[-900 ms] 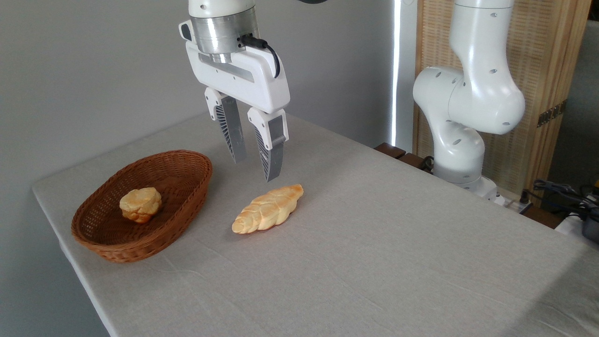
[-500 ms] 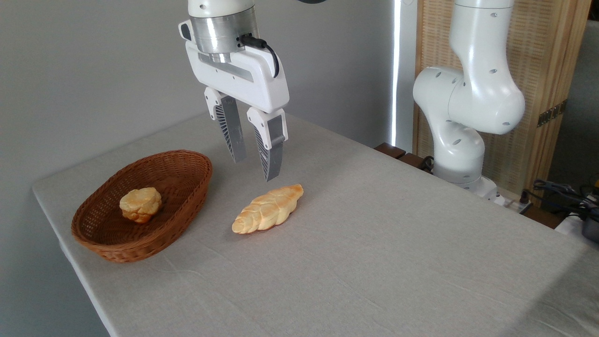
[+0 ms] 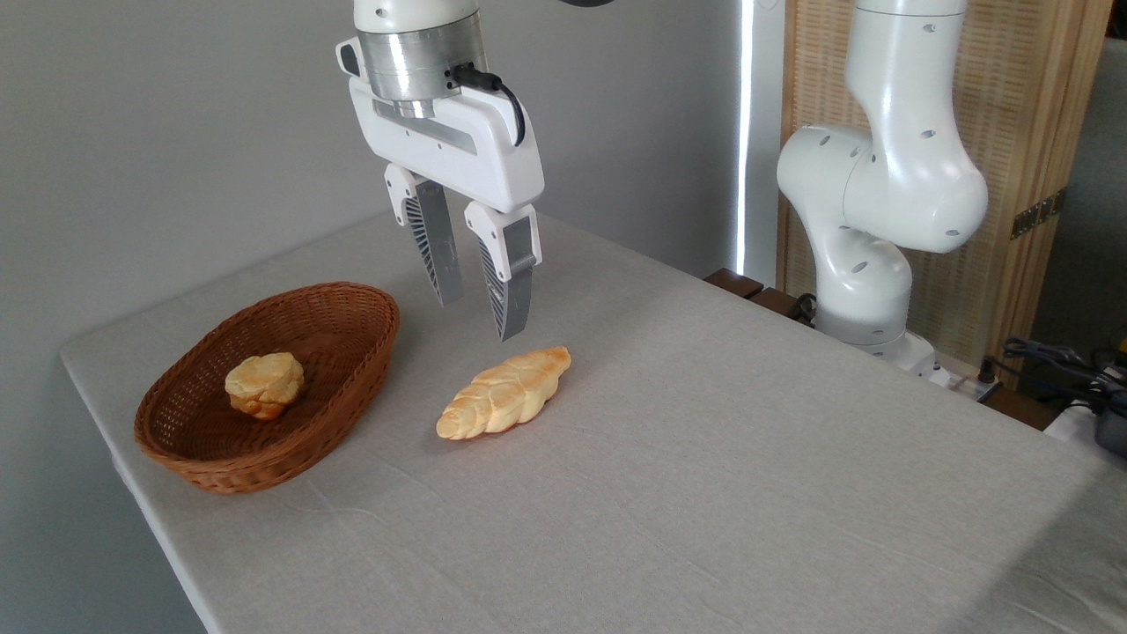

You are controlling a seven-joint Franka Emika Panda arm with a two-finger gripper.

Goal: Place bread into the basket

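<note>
- A table (image 3: 704,493) under a pale grey cloth fills most of the view, with a plain grey wall behind it on the left and a slatted wooden screen (image 3: 1039,106) at the far right.
- The front part of the cloth lies bare, with only faint creases.
- Towards the left edge sits the basket (image 3: 211,449), an oval of reddish-brown wicker with flared sides, resting flat on the cloth.
- Inside the basket, on its floor near the middle, lies a small round bun (image 3: 264,384), golden and lumpy.
- To the right of the basket, apart from its rim, lies the bread (image 3: 504,393): a long plaited loaf, golden-tan, flat on the cloth, its length running from lower left to upper right.
- Above the loaf's far end hangs the gripper (image 3: 475,317), pointing down, its two ribbed grey fingers (image 3: 438,246) spread apart with nothing between them; the tips are clear of the loaf and of the table.
- A black cable (image 3: 502,92) curls along the gripper's white body below the metal wrist.
- Behind, at the table's far right edge, stands the white arm (image 3: 889,202) on its base.
- Dark cables (image 3: 1057,361) lie beyond the table at the far right.
</note>
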